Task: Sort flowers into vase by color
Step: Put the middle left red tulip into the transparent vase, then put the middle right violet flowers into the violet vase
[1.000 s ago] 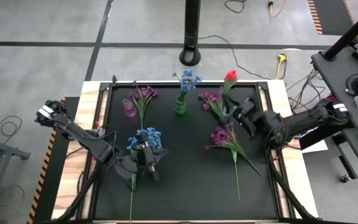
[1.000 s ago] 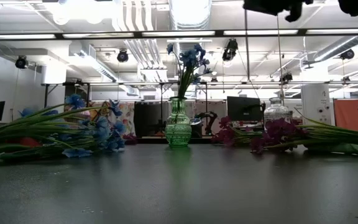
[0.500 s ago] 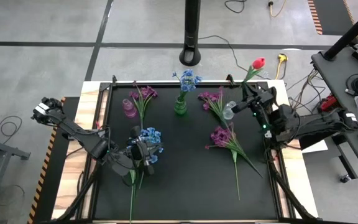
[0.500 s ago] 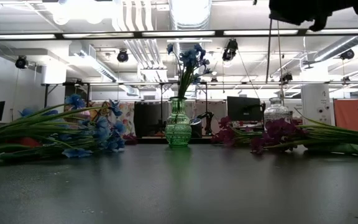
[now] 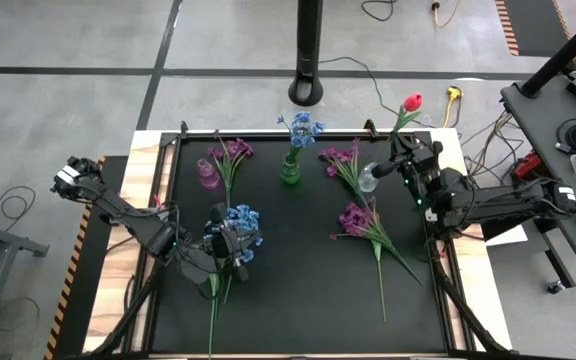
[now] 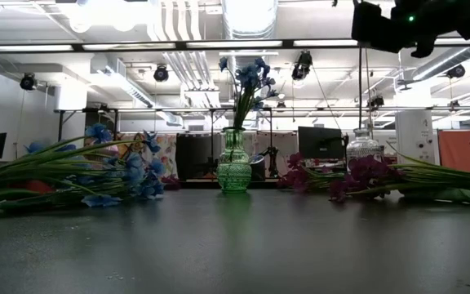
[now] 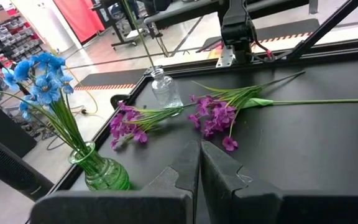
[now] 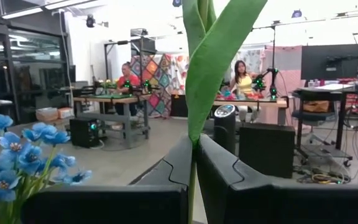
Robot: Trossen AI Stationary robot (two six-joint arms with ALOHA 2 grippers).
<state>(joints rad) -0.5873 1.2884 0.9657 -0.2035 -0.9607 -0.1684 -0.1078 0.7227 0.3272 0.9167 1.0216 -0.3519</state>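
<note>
A red flower (image 5: 413, 101) on a green stem stands up out of my right gripper (image 5: 396, 160), which is shut on it at the table's far right, beside a clear vase (image 5: 367, 178). My left gripper (image 7: 199, 146) is shut with nothing between its fingers, and it hovers over the blue flowers (image 5: 236, 222) lying at the near left. A green vase (image 5: 290, 170) at the far middle holds a blue spray by its stem. Purple sprays (image 5: 356, 217) lie flat on the mat. A pink vase (image 5: 207, 174) stands at the far left. My right gripper pinches the red flower's green stem, where a broad leaf wraps it (image 8: 193, 134), between its two fingers. The fingers lie across the stem, roughly level. The flower stands upright, bloom above the fingers and lifted clear, and the stem runs on below them (image 8: 191, 186).
Two more purple sprays (image 5: 230, 150) (image 5: 340, 158) lie near the far edge, either side of the green vase. The black mat (image 5: 298, 290) is bare in its near middle. A dark post's round foot (image 5: 306, 92) stands beyond the far edge.
My right gripper has carried the red flower from above the purple sprays toward the table's right and far edge, sinking a little and tipping its fingers up. It stays shut on the stem, and the bloom now hangs out past the table's far right edge.
</note>
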